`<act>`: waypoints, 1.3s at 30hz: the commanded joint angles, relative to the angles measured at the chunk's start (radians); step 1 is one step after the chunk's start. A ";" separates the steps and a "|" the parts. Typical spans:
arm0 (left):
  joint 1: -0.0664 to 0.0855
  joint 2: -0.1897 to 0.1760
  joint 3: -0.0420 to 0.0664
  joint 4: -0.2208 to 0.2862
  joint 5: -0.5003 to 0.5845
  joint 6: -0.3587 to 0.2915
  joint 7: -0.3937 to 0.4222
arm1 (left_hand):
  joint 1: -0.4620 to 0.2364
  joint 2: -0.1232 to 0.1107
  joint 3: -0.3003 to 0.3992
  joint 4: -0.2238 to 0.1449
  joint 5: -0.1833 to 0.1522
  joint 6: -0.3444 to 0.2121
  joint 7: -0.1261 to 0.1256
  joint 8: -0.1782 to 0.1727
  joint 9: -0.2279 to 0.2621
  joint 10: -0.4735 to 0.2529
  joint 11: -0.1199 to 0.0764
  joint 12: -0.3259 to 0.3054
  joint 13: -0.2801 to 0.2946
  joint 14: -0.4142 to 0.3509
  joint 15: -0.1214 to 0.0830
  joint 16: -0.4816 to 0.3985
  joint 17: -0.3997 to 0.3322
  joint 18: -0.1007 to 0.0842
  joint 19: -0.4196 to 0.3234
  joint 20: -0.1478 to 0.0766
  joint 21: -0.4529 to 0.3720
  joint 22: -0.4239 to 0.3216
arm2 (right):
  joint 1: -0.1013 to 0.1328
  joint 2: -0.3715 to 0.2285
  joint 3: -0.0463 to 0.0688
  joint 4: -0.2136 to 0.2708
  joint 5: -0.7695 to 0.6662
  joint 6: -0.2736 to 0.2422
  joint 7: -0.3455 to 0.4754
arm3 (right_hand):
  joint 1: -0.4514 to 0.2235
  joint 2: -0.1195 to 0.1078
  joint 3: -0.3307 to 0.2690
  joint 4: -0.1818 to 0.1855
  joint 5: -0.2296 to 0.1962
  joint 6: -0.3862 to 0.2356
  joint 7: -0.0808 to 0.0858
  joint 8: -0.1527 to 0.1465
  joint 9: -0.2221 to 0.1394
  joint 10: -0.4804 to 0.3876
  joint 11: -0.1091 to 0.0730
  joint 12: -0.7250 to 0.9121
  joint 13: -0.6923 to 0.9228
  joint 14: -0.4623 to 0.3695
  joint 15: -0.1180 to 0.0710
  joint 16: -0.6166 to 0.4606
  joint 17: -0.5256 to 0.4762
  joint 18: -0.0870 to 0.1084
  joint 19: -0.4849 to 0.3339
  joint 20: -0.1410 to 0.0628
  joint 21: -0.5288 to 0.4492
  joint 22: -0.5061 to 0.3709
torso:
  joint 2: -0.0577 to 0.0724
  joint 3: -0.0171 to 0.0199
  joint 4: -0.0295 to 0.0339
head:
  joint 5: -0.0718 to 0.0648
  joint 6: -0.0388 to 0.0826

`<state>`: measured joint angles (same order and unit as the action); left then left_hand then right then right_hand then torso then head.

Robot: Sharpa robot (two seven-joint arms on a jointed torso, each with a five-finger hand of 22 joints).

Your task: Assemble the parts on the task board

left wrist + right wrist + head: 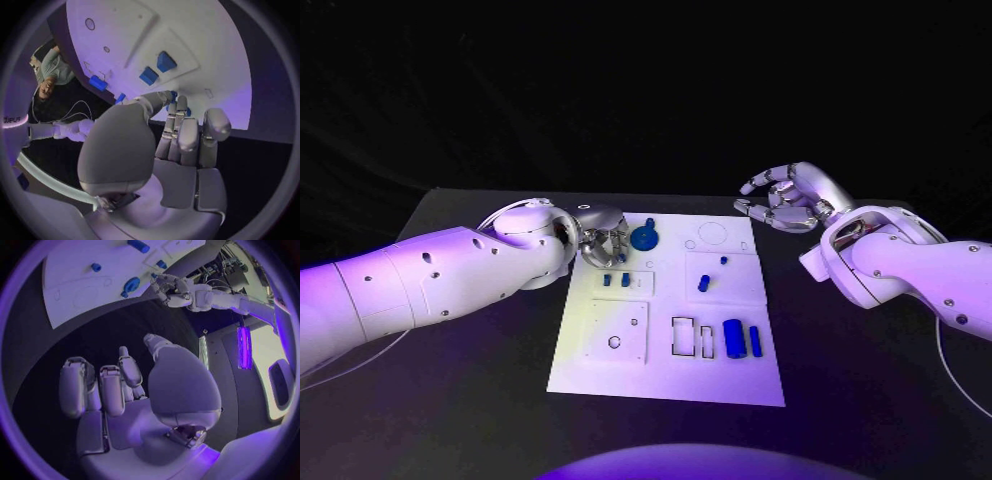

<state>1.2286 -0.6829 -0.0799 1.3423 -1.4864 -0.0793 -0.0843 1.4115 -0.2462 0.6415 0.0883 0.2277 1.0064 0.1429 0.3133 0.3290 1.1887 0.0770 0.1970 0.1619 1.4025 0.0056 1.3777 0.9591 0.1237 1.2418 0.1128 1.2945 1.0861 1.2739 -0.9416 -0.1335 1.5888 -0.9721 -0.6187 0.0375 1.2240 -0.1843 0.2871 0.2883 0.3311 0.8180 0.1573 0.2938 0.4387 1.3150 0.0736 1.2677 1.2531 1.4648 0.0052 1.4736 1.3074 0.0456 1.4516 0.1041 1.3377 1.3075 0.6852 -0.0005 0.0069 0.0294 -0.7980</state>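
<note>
Black tabletop (473,400) fills the scene, with the white rectangular task board (661,375) lying at its middle. From the board's centre, a round blue knob-like part (646,238) stands at about eleven o'clock, and the left hand (600,240) sits just beside it at the board's edge, fingers bunched; they seem to pinch a small blue part. Two small blue blocks (616,280) lie just nearer than the knob, a short blue peg (705,283) right of the middle, and two long blue bars (743,340) at five o'clock. The right hand (788,198) hovers off the far right corner at one o'clock, fingers curled loosely apart, empty.

For the likely step, letting go of the small blue part, the left fingers should probably open evenly around it before lifting straight, keeping clear of the two blocks.
</note>
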 commanded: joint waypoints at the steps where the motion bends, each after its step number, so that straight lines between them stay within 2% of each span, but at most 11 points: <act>1: 0.000 0.002 -0.001 0.002 0.001 0.022 0.002 | -0.010 0.003 -0.003 0.002 0.000 0.006 0.000 -0.005 0.002 0.009 -0.001 -0.006 -0.002 -0.002 -0.001 -0.004 0.002 -0.012 -0.001 0.000 0.001 0.000 | -0.001 0.000 0.000 0.001 -0.010 0.000 0.005 | -0.001 0.011 -0.004 -0.002 0.006 -0.004 0.000 0.004 0.001 -0.003 -0.001 -0.001 0.001 0.056 -0.008 -0.004 0.050 0.013 -0.006 -0.002 -0.003 0.101 | 0.000 0.0004 0.0003 | 0.000 -0.001; 18: 0.000 0.004 -0.003 -0.006 0.001 0.028 -0.011 | -0.011 0.000 -0.004 -0.001 0.000 0.005 0.001 -0.009 0.001 0.010 0.000 -0.014 -0.003 -0.003 -0.001 -0.005 0.002 -0.010 -0.006 0.000 -0.004 -0.007 | -0.001 -0.001 0.000 0.001 -0.010 -0.001 0.006 | -0.001 0.011 -0.008 -0.002 0.008 -0.005 0.000 0.005 0.001 -0.005 -0.001 -0.003 -0.001 0.056 -0.008 -0.005 0.048 0.013 -0.007 -0.003 -0.006 0.099 | 0.000 0.0001 0.0002 | 0.001 -0.001; 29: 0.000 0.006 -0.004 -0.011 0.003 0.011 -0.013 | -0.015 -0.011 -0.001 -0.007 0.001 -0.042 0.018 -0.053 -0.014 0.004 0.013 -0.042 -0.005 -0.006 0.009 -0.002 0.009 -0.009 -0.014 0.005 -0.011 -0.016 | -0.001 -0.002 0.000 0.001 -0.010 -0.001 0.006 | -0.001 0.011 -0.008 -0.002 0.008 -0.005 0.000 0.005 0.001 -0.005 -0.001 -0.003 -0.001 0.056 -0.008 -0.005 0.048 0.013 -0.007 -0.003 -0.006 0.099 | 0.000 -0.0001 -0.0001 | 0.000 -0.001; 30: 0.000 0.006 -0.004 -0.011 0.003 0.010 -0.012 | -0.016 -0.013 0.002 -0.007 0.001 -0.061 0.019 -0.068 -0.020 0.002 0.015 -0.049 -0.006 -0.007 0.011 -0.002 0.007 -0.008 -0.015 0.007 -0.012 -0.017 | -0.001 -0.002 0.000 0.001 -0.010 -0.001 0.006 | -0.001 0.011 -0.008 -0.002 0.008 -0.005 0.000 0.005 0.001 -0.005 -0.001 -0.003 -0.001 0.056 -0.008 -0.005 0.048 0.013 -0.007 -0.003 -0.006 0.099 | 0.000 -0.0002 0.0001 | 0.000 0.000; 39: 0.000 0.004 -0.004 -0.009 0.015 0.005 0.000 | -0.023 -0.020 -0.001 -0.005 0.000 -0.073 0.018 -0.080 -0.025 -0.001 0.016 -0.057 -0.006 -0.011 0.013 -0.004 0.000 -0.007 -0.020 0.009 -0.017 -0.024 | -0.001 -0.002 0.000 0.000 -0.010 0.000 0.006 | -0.001 0.011 -0.008 -0.002 0.008 -0.005 0.000 0.005 0.001 -0.005 -0.001 -0.003 -0.001 0.056 -0.008 -0.005 0.048 0.013 -0.007 -0.003 -0.006 0.099 | 0.000 0.0001 0.0004 | -0.001 -0.001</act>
<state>1.2288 -0.6794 -0.0843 1.3319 -1.4819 -0.0725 -0.0916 1.3959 -0.2618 0.6386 0.0854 0.2278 0.9413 0.1604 0.2374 0.3050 1.1884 0.0878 0.1439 0.1571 1.3953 0.0128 1.3777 0.9601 0.1238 1.2272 0.1198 1.2819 1.0631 1.2737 -0.9434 -0.1334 1.5882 -0.9721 -0.6191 0.0377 1.2240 -0.1843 0.2843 0.2856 0.3351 0.8181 0.1573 0.2938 0.4387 1.3150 0.0736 1.2677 1.2529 1.4648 0.0052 1.4736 1.3073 0.0457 1.4516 0.1041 1.3377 1.3079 0.6850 -0.0006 0.0073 0.0288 -0.7987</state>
